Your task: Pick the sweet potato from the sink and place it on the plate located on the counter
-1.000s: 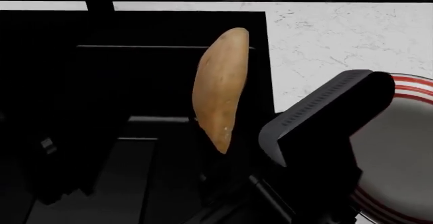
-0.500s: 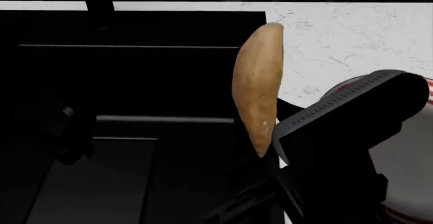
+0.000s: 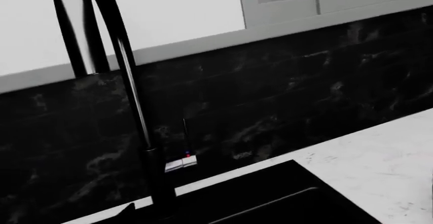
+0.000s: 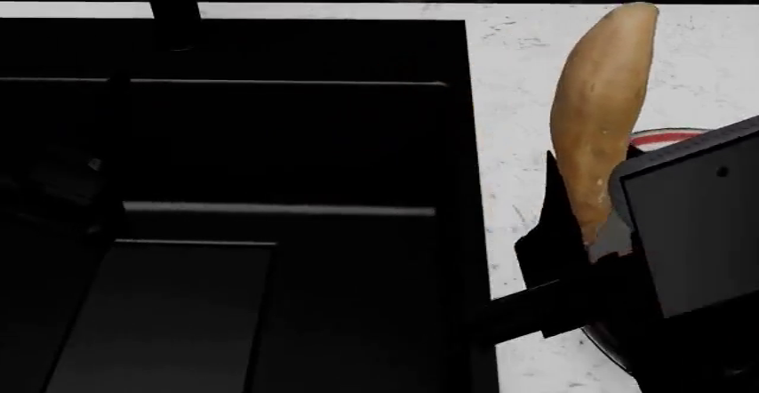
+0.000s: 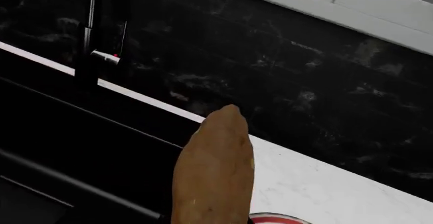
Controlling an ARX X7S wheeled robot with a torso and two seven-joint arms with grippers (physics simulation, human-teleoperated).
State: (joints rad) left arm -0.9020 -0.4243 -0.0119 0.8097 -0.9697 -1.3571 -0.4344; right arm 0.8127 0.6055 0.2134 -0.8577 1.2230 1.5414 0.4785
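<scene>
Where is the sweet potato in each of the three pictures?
Head view: sweet potato stands upright at the right, over the counter, beside the sink.
Right wrist view: it fills the lower middle.
Left wrist view: not in it.
Shared landmark: the black faucet, also seen in the right wrist view.

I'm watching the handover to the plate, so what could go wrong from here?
The right gripper holds the sweet potato by its lower end only, upright, so it could pivot or slip. The arm hides most of the plate, so a release could miss onto the counter or back toward the sink.
</scene>
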